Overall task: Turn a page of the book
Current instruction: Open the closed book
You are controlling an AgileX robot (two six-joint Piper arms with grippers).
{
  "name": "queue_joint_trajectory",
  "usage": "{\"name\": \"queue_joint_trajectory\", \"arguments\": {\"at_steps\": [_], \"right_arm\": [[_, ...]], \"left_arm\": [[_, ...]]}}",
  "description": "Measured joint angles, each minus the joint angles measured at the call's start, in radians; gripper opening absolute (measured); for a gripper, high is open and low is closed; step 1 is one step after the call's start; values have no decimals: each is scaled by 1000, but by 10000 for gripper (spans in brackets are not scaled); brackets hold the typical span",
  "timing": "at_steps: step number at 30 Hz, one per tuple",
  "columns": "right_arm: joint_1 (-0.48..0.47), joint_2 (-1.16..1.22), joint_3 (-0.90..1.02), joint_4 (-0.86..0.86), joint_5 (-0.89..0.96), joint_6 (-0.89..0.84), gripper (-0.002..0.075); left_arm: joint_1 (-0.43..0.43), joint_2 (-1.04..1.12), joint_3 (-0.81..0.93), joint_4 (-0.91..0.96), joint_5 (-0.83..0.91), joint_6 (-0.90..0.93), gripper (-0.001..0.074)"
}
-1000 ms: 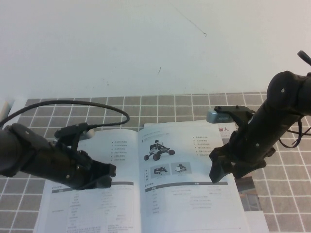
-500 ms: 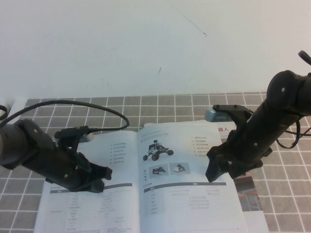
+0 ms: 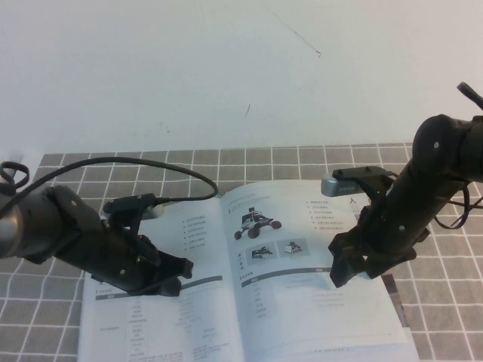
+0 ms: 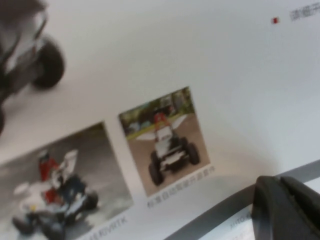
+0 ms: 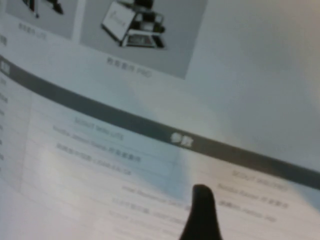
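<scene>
The book (image 3: 189, 324) lies open on the tiled cloth. Its right-hand page (image 3: 302, 302) shows a wheeled rover photo (image 3: 255, 222), two thumbnails and a grey bar. My left gripper (image 3: 175, 276) rests low on the left-hand leaf by its grey bar. In the left wrist view its dark tip (image 4: 287, 210) lies on glossy paper (image 4: 150, 60) with rover thumbnails. My right gripper (image 3: 351, 270) points down onto the page's outer half. In the right wrist view its dark tip (image 5: 201, 215) sits on the text table below the grey bar (image 5: 150, 127).
A grey tiled cloth (image 3: 438, 317) covers the table in front of a white wall. The left arm's black cable (image 3: 173, 175) loops over the cloth behind the book. Lower leaves with a photo (image 3: 397, 298) show past the page's right edge.
The book has shifted to the right on the cloth, spine included. My left gripper has moved right with it. My right gripper has stayed on the page's outer half.
</scene>
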Motion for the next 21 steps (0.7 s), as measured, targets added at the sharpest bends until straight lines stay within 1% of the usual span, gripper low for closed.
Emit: {"name": "queue_joint_trajectory", "arguments": {"at_steps": [2, 5, 11, 16, 21], "right_arm": [[0, 0, 0, 0, 0, 5, 510], [0, 2, 0, -2, 0, 7, 506], [0, 5, 0, -64, -41, 28, 503], [0, 7, 0, -85, -104, 41, 503], [0, 9, 0, -112, -120, 43, 503]], "left_arm": [[-26, 4, -4, 0, -12, 0, -4], [-39, 4, -4, -7, -20, 2, -4], [-37, 6, -4, 9, -18, -8, -4], [-37, 6, -6, 17, -14, -16, -4], [-37, 6, -6, 20, -11, -16, -4]]}}
